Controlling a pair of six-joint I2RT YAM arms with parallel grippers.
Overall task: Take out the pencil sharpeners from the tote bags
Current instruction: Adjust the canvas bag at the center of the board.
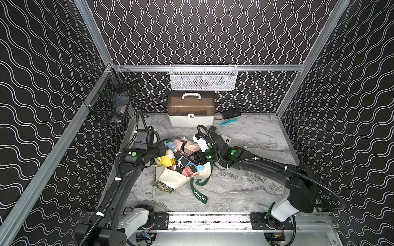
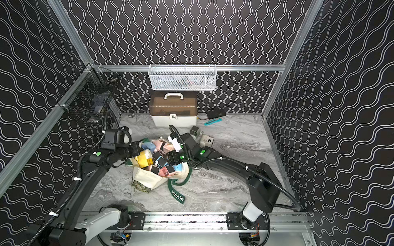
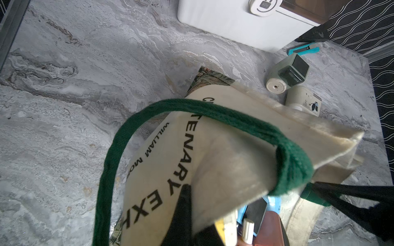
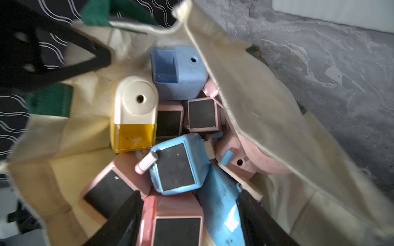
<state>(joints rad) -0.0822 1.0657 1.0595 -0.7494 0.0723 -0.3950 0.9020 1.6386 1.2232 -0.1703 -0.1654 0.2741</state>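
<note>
L gripper (image 1: 162,151) clamped on tote bag (image 1: 172,179) rim. R gripper (image 4: 188,198) over bag mouth, jaws wide, pink sharpener (image 4: 177,221) betw fingers. Lt-blue sharpener (image 4: 174,166) just ahead of tips. Can't tell if gripped.

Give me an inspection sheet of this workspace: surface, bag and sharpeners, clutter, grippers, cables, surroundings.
Surface: grey marbled tabletop; no spills seen.
Job's things: tote bag lies open on the table, packed with pencil sharpeners; a grey-green sharpener and a cream sharpener lie outside it.
Clutter: lidded case, teal tool and flat black device at the back.
Grippers: left gripper shut on the bag's rim; right gripper with jaws apart over the pile, no grip visible.
Cables: black conduit tied along each arm; nothing seen snagged.
Surroundings: wavy-patterned walls; white mesh basket and black wire basket hang on the frame.
</note>
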